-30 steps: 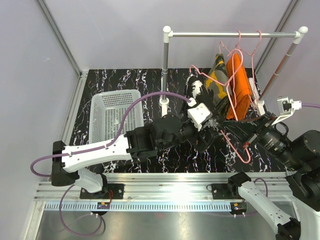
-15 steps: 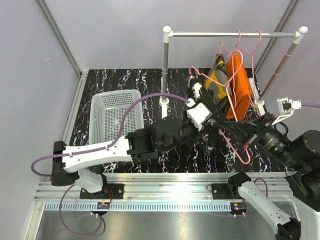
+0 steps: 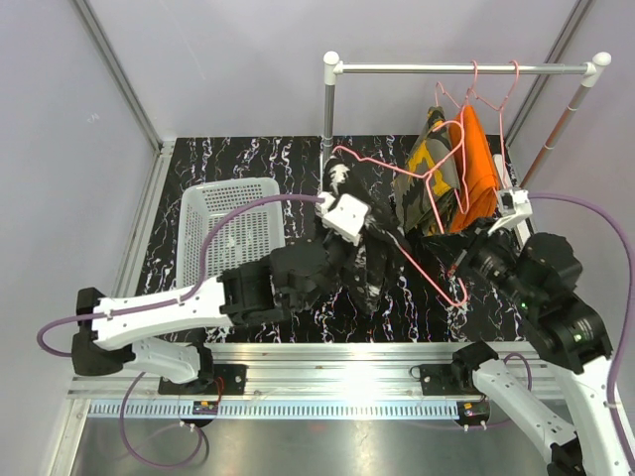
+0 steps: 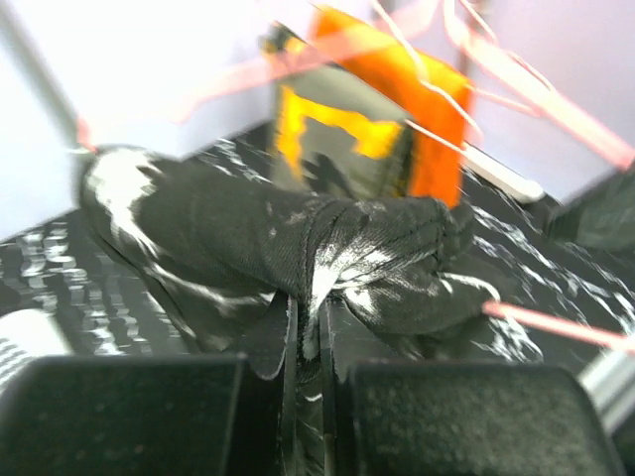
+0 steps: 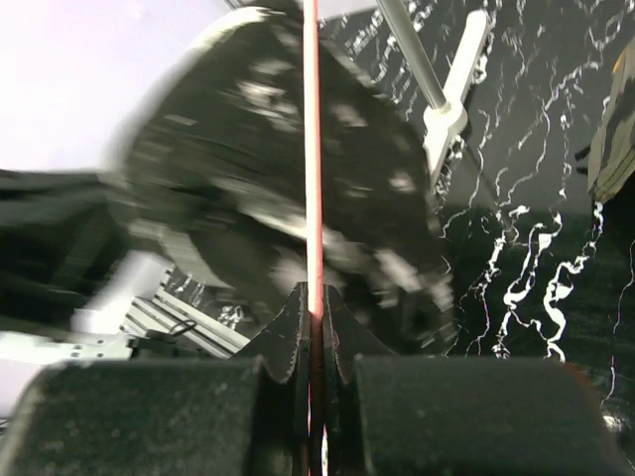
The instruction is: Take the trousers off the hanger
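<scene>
Shifted since a second ago: left jaws, swung leftward across the table and shut tight on a fold of the dark trousers, with the pink wire hanger tilted and dragged along. Right jaws clamped on the hanger's wire, serving as anchor. Dark trousers bunched mid-table between the two arms, apparently still looped over the hanger's lower wire.

Step in hand, by judgement: stripping the cloth off the wire. Hold the right grip fixed; pull the left steadily along the wire rather than across it, to avoid snagging the cloth or bending the hanger.

Camouflage trousers and orange trousers hanging from the rail on their own hangers, clear of the pull. White basket at left on the table, no garment visible inside.
</scene>
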You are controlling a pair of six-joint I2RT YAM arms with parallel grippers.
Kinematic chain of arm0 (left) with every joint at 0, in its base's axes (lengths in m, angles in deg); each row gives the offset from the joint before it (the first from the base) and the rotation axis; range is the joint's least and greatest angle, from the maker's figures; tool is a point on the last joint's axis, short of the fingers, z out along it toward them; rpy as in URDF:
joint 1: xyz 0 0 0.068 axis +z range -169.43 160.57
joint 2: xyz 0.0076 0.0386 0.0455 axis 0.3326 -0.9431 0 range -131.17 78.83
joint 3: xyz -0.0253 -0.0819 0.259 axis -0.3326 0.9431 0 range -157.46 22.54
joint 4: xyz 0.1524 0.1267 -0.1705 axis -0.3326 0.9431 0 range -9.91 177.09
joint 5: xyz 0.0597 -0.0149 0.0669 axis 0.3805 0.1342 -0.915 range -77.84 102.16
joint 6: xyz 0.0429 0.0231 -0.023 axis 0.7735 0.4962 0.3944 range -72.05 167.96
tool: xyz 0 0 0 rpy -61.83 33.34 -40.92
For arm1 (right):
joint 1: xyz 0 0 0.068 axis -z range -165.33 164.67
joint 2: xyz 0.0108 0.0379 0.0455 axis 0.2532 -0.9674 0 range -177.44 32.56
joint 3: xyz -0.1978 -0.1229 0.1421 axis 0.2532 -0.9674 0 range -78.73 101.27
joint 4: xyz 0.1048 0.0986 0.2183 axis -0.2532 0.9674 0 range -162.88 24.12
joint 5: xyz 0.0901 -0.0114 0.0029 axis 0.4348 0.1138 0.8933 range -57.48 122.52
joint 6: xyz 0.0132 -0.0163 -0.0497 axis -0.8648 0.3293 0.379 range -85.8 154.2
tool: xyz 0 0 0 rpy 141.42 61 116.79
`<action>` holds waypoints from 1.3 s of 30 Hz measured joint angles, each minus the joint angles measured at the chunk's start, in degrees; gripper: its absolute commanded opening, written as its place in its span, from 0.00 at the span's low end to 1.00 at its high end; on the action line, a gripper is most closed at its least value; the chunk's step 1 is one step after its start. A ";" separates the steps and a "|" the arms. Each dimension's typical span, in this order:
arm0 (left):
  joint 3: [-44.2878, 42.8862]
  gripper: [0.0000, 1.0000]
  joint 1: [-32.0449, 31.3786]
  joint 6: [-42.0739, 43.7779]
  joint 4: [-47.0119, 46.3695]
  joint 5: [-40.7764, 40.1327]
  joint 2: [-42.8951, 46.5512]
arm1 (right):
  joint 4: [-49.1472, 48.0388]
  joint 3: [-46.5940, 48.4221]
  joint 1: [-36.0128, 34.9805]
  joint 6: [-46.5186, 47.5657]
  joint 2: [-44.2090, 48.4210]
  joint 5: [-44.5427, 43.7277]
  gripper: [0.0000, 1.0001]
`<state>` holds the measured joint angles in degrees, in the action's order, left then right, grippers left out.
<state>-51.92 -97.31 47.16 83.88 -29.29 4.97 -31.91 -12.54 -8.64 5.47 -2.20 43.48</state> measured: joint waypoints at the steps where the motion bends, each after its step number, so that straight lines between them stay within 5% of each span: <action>1: 0.04 0.00 0.02 0.59 -0.04 -1.36 0.94 | -0.70 -1.09 0.00 -0.02 -0.33 0.02 0.00; 15: -1.16 0.00 0.61 15.26 -11.74 -17.35 12.83 | -5.99 -10.05 -0.04 0.72 -6.27 -1.60 0.00; 21: -4.02 0.00 6.80 19.76 -11.45 -25.03 14.67 | -4.52 -10.43 -0.04 2.16 -4.68 -3.26 0.00; 30: -5.31 0.00 24.22 2.32 19.82 -26.97 18.88 | -1.99 -3.50 -0.04 6.05 -0.63 -4.04 0.00; 39: -6.12 0.00 31.80 -15.98 52.57 -15.50 16.44 | -1.51 2.45 0.00 9.05 2.40 -4.48 0.00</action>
<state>-58.04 -65.51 31.18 136.45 -44.79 21.40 -33.41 -10.09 -8.64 14.52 0.20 39.00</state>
